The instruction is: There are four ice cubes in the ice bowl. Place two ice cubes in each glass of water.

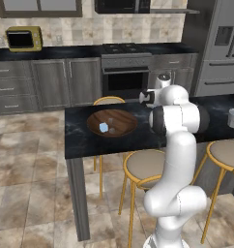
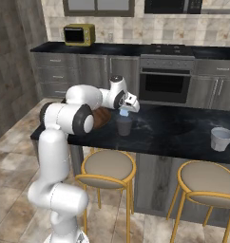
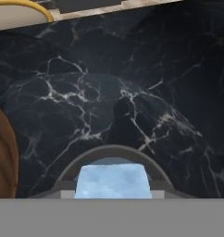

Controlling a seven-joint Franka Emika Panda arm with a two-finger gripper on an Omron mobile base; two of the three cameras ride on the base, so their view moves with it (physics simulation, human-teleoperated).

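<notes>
We are carrying an ice cube (image 3: 113, 181) to the near glass (image 2: 124, 126). The gripper (image 2: 124, 112) hangs just above that glass, and its two fingers are pinched on the pale blue cube — in the hand view the cube sits right over the round rim of the glass. So this step is the drop.

Next we think the fingers need to open a bit so the cube falls straight down into the water. The hand should stay over the middle of the rim, or the cube may bounce off onto the black marble counter (image 2: 174, 130).

The wooden ice bowl (image 1: 112, 122) sits just beside the glass, and we can see three more cubes (image 1: 103, 127) left in it. The other glass (image 2: 221, 138) stands far off at the counter's other end — it will need cubes too. Round stools (image 2: 109, 167) stand below the counter, out of the way. Nothing blocks the drop.
</notes>
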